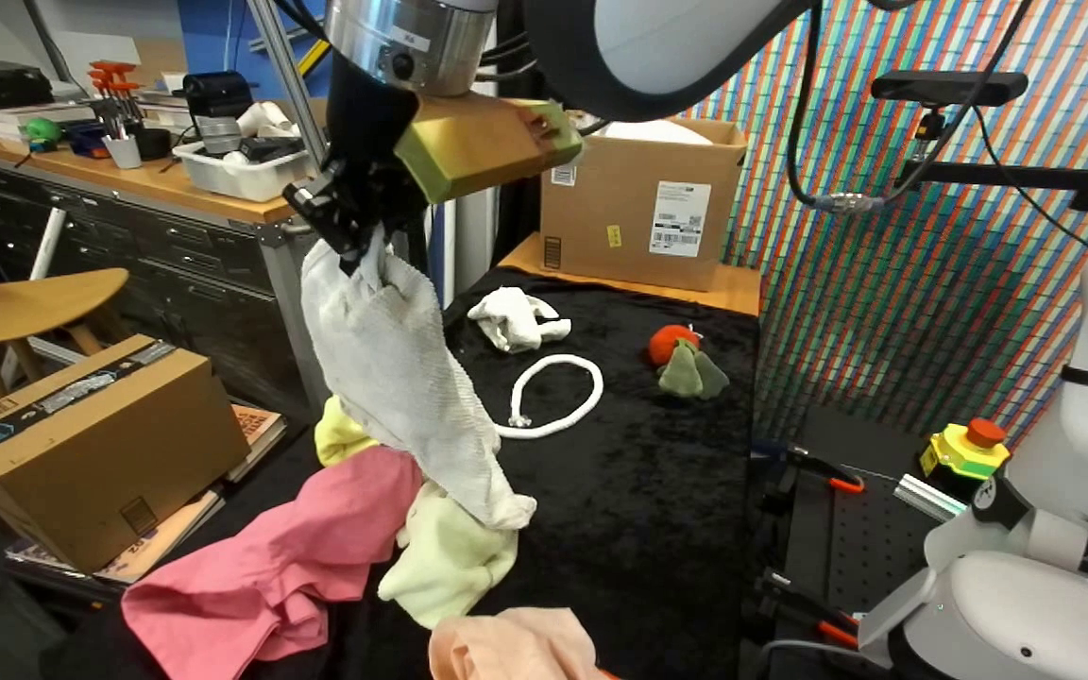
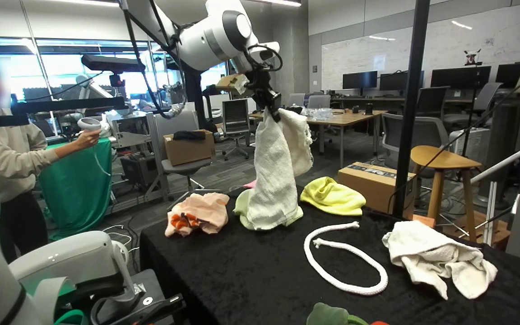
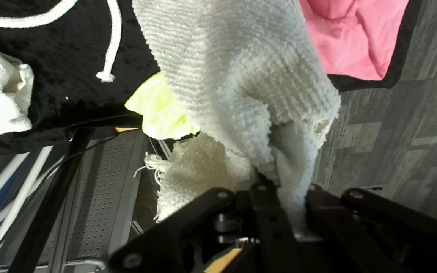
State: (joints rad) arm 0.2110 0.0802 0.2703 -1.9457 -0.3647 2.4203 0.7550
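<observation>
My gripper [image 1: 362,247] is shut on the upper part of a white towel [image 1: 393,349], high above the black-covered table. The gripper also shows in an exterior view [image 2: 273,113] and the wrist view [image 3: 285,189]. The towel hangs long in both exterior views, with a second, fringed fold [image 2: 299,140] beside it. Its lower end overlaps a pale green cloth [image 1: 450,557]; I cannot tell whether they touch. A pink cloth [image 1: 270,567], a yellow cloth [image 2: 332,196] and a peach cloth [image 2: 203,210] lie around it. The fingertips are partly hidden by the towel.
A white rope [image 1: 596,397], another white cloth [image 2: 436,257] and a red plush with green leaves [image 1: 671,345] lie on the table. A cardboard box [image 1: 638,208] stands at its end. A black pole [image 2: 411,113] rises beside it. A person [image 2: 11,149] holds a controller.
</observation>
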